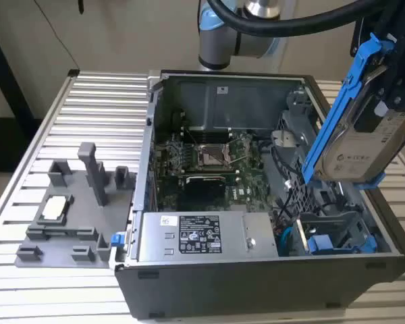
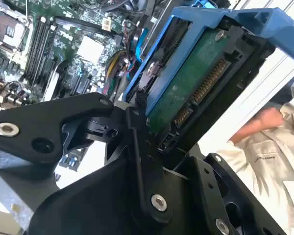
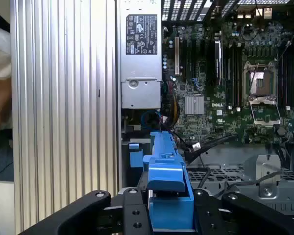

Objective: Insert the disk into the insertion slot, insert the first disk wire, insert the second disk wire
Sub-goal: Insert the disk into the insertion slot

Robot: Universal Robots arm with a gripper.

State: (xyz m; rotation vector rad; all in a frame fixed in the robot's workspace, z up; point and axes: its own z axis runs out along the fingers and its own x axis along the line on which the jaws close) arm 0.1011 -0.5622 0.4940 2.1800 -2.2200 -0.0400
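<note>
My gripper (image 1: 390,100) is shut on the disk (image 1: 361,145), a silver drive with a white label in a bright blue carrier. It hangs tilted above the open computer case's right side in the exterior view. Below it lies the insertion slot (image 1: 298,192), a grey bay with a perforated wall. In the second wrist view the disk's green board and connector (image 2: 186,85) face the camera between the black fingers (image 2: 137,115). In the first wrist view the blue carrier (image 3: 166,178) sits in the gripper (image 3: 169,208), with the perforated slot (image 3: 225,175) beside it. Loose black cables (image 3: 198,147) lie near the slot.
Another blue-fronted carrier (image 1: 332,241) sits low in the case corner. A large silver labelled box (image 1: 196,236) lines the front wall beside the motherboard (image 1: 206,165). A grey fixture (image 1: 74,209) stands on the slatted table (image 1: 88,101). A person's hand (image 2: 264,122) is near.
</note>
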